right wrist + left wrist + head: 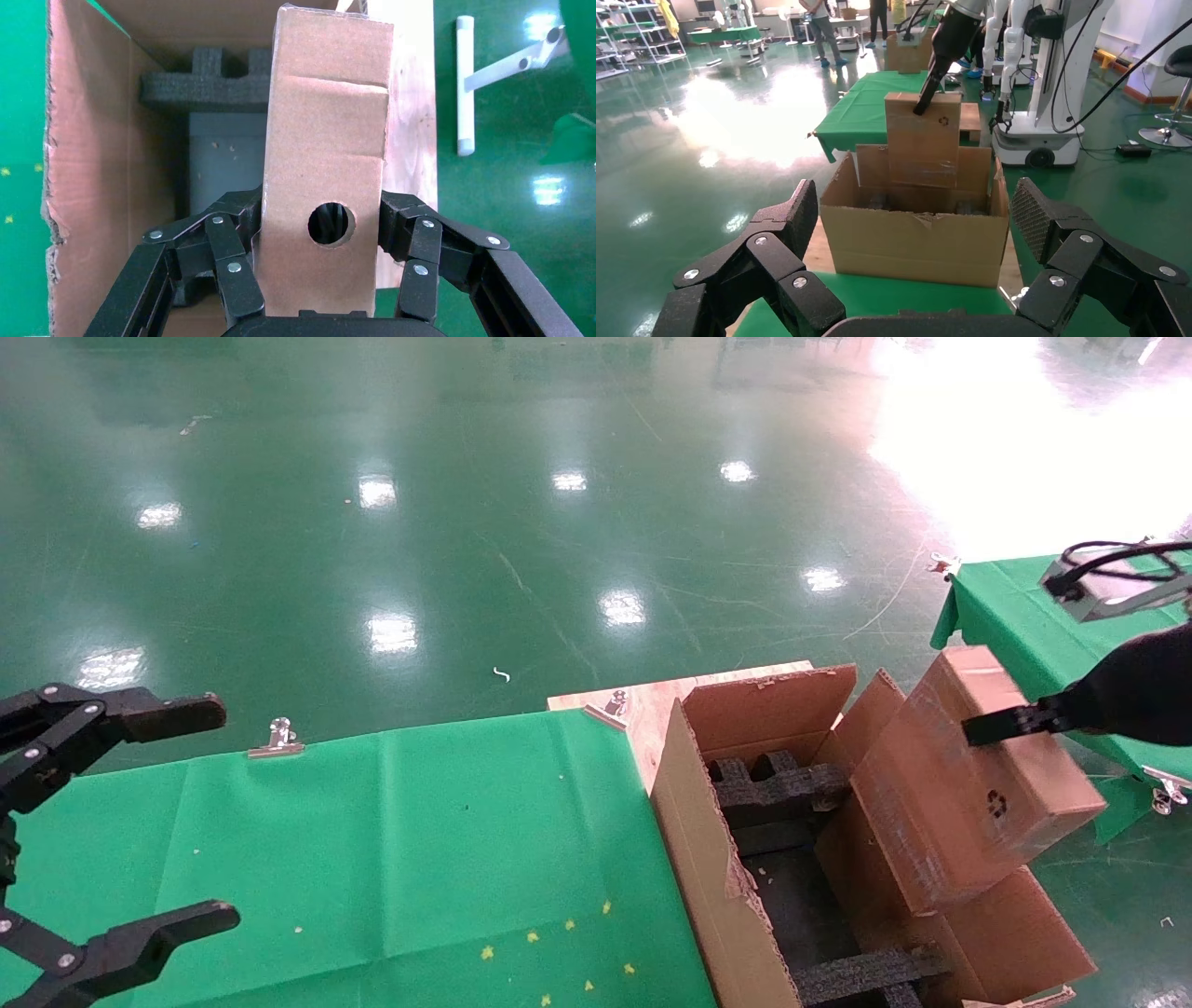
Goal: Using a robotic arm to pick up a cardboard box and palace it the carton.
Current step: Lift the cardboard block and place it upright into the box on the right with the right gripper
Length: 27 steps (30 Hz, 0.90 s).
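Now tilted, brown cardboard box [968,784]

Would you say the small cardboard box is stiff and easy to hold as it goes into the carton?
Probably stiff: the cardboard box keeps flat faces while clamped by the right gripper. Likely light, since it hangs tilted over the carton from one end. Its creased face may dent.

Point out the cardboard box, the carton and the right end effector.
cardboard box [968,784], head view, on its broad front face.
carton [694,859], head view, on its near side wall.
right end effector [320,242], right wrist view, midway between the fingertips clamping the box.
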### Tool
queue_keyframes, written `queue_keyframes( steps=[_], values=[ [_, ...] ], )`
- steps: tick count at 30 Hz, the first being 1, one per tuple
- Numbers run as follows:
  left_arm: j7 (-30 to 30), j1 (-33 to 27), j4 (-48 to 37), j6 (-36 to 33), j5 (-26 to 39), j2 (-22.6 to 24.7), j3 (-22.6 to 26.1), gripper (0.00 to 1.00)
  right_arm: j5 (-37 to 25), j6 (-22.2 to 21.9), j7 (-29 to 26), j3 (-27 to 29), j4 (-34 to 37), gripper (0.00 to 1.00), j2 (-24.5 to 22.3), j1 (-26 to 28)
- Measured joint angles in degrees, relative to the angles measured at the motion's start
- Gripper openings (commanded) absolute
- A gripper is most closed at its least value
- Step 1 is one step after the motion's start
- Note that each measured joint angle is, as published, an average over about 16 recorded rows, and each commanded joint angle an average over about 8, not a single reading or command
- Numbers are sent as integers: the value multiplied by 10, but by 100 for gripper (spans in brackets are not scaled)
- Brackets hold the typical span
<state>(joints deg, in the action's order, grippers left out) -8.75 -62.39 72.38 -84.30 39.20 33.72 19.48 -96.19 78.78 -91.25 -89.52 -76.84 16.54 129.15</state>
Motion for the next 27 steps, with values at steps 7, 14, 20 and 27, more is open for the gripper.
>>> queue_keyframes(
  steps=[7,14,20,27],
  values=[
    [0,0,0,0,0,0,0,100,-5,-35,-20,-14,-3,0,4,-31],
    [0,0,0,0,0,0,0,100,-15,-72,-26,-27,-4,0,6,-60],
    [0,0,0,0,0,0,0,100,-26,-99,-28,-37,-5,0,8,-80],
    [0,0,0,0,0,0,0,100,-37,-124,-29,-46,-5,0,8,-98]
  ],
)
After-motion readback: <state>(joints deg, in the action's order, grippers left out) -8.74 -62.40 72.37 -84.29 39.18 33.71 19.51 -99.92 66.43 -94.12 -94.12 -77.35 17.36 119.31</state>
